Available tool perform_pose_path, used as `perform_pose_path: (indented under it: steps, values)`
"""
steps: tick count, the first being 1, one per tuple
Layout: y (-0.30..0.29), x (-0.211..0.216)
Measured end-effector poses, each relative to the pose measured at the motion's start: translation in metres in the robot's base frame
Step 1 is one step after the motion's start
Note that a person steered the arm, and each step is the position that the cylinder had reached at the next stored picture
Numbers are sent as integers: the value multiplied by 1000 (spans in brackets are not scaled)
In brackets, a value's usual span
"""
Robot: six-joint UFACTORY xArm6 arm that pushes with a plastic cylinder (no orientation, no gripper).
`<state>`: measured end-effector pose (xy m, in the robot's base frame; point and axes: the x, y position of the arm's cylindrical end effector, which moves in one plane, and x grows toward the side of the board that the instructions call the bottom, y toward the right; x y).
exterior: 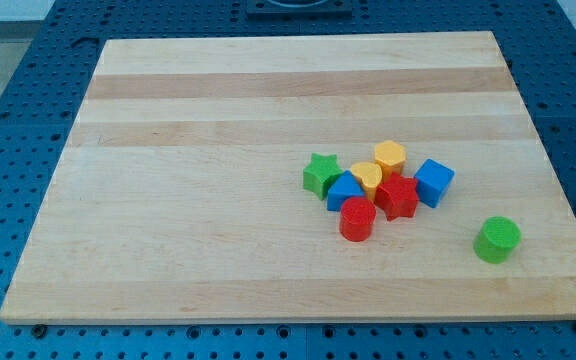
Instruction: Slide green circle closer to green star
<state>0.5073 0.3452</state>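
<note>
Green circle [497, 239] sitting apart at your board's lower right, green star [321, 173] adjoining the cluster's left edge, my tip not showing, state untellable.

Lab or robotics test bench, not a home. Pale wooden counter [268, 120], a plain glued-plank board, sits on a blue perforated metal base [28, 120] with a regular grid of mounting holes, the kind used for fixing rigs. Dark fixture [298, 6] at the view's top edge, cut off, can't tell what it is. On the counter only small plastic toy blocks: a tight cluster [378, 185] of green, blue, yellow and red shapes, plus a green circle [496, 240] apart toward the view's bottom right. My tip doesn't show.
</note>
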Motion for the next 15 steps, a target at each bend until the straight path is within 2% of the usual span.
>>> perform_pose_path:
  steps: [1, 2, 3, 4, 5, 6, 8, 10, 11, 12, 15]
  values:
    - [-19, 60]
    - [-66, 107]
    - [-131, 110]
    - [-158, 88]
    - [-156, 58]
    - [-130, 35]
    - [-128, -31]
    - [-123, -10]
    - [-96, -7]
    - [-90, -30]
    - [-145, -46]
